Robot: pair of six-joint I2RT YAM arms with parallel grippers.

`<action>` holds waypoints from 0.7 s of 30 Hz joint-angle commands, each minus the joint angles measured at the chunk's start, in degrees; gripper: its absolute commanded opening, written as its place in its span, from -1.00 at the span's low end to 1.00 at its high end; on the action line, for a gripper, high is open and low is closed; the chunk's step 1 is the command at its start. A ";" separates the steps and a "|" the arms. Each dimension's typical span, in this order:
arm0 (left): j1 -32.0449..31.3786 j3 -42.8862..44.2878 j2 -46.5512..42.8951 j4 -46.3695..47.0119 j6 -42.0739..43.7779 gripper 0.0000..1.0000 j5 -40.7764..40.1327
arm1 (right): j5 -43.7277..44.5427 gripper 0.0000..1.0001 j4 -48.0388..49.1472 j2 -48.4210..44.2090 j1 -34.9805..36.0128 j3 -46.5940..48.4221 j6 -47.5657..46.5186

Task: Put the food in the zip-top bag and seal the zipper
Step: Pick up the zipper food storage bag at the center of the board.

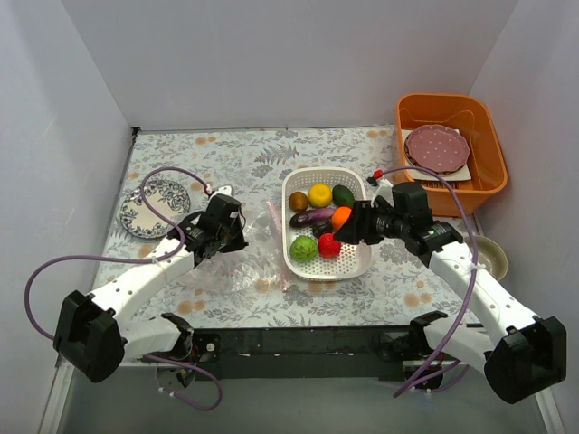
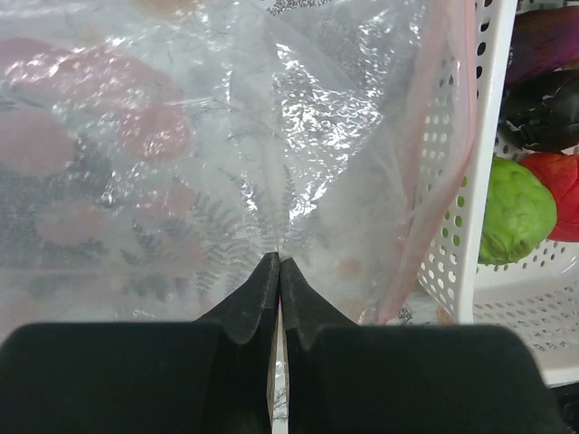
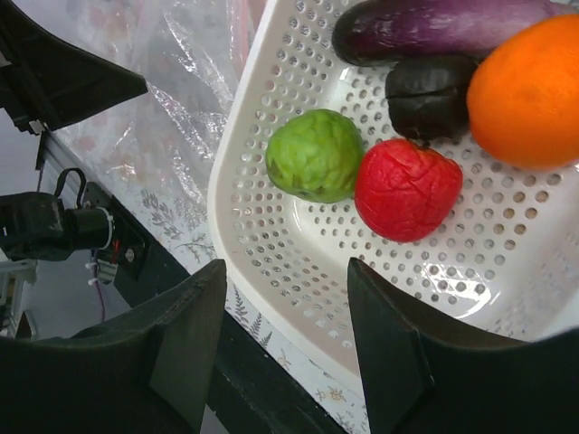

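The zip-top bag [image 1: 242, 267] lies clear and crinkled on the floral cloth, left of the white basket [image 1: 366, 262]. My left gripper [image 1: 240, 242] is shut, pinching a raised fold of the bag's film [image 2: 279, 258]. The pink zipper [image 2: 434, 163] runs along the bag's edge next to the basket wall [image 2: 479, 181]. The food sits in the basket: lemon [image 1: 319, 194], avocado [image 1: 343, 195], kiwi [image 1: 298, 201], eggplant [image 1: 312, 217], orange [image 1: 341, 217], green ball [image 3: 315, 154], red ball [image 3: 407, 188]. My right gripper [image 3: 288, 267] hangs open above the basket's right side, holding nothing.
An orange bin [image 1: 493, 136] holding a pink dotted plate [image 1: 437, 146] stands at the back right. A blue patterned plate [image 1: 154, 206] lies at the left. A small bowl [image 1: 493, 258] sits near the right wall. Grey walls enclose three sides.
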 commanded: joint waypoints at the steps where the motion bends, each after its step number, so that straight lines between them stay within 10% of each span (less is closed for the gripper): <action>1: -0.19 1.58 -3.36 -7.73 -1.14 -1.00 -3.20 | -2.57 0.26 6.67 2.49 2.95 3.30 1.70; 21: -0.19 7.73 -15.21 -12.76 2.80 -1.00 -0.04 | -7.75 0.16 20.82 16.37 8.41 8.57 6.53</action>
